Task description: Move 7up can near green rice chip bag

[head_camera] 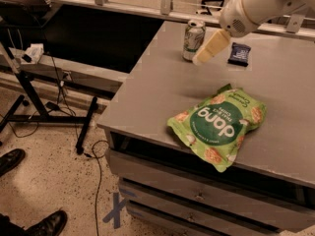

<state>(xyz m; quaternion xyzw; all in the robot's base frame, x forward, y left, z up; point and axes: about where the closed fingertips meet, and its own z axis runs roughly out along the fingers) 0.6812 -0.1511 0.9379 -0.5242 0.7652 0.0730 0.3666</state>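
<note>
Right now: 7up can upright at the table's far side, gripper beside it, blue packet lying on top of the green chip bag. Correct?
Not quite. The blue packet is not on the green rice chip bag. The camera view shows it flat on the table at the far side, apart from the bag. The rest holds: the 7up can stands upright at the far side, with the gripper beside it.

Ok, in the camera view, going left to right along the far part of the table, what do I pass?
7up can → hand, hovering at the can's right side → small dark blue packet. The green rice chip bag lies nearer the front edge, outside that row.
</note>
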